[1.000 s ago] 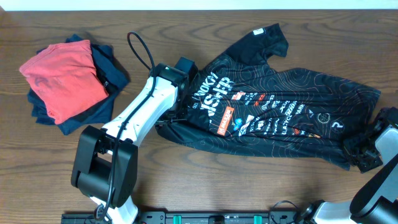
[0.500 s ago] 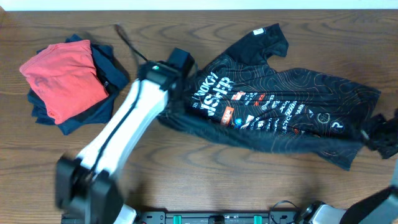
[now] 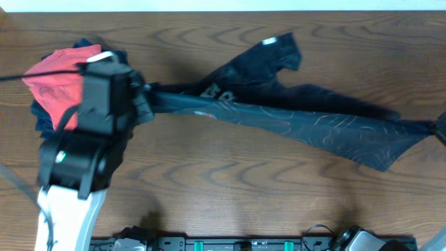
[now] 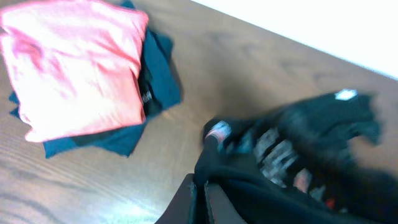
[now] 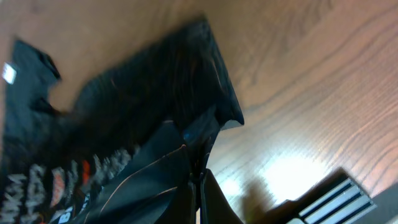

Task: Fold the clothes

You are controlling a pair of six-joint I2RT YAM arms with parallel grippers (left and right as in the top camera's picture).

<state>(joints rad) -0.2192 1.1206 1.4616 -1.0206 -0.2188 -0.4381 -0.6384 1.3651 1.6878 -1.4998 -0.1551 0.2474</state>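
**Black jersey (image 3: 300, 122) stretching long across the wooden table (image 3: 244, 202)**

We are seeing the jersey drawn into a narrow band in the overhead view. It is running from the left gripper (image 3: 148, 96) at its left end to the far right edge of the frame, where the right gripper (image 3: 440, 129) is barely showing. One sleeve is sticking up toward the far side of the table, with a white tag (image 3: 268, 43) at its tip. The lettering is blurring and we are not reading it. Thin pale contour lines are showing on the right half of the cloth. We cannot tell how much of the cloth is touching the wood.

Left wrist view: we are looking down at the fingers (image 4: 186, 202), closed tight on a bunched fold of the jersey. The cloth is spreading away to the right of them, with smeared white and orange marks on it.

Right wrist view: the fingers (image 5: 208, 202) are pinched together on a corner of dark fabric. The rest is trailing off to the left, and the tag is showing at the far left edge.

Beside the left arm (image 3: 77, 160), at the left end of the table, a folded red garment (image 3: 49, 84) is lying on top of folded navy garments (image 3: 42, 124). The stack is sitting just beside the left gripper, apart from the jersey.
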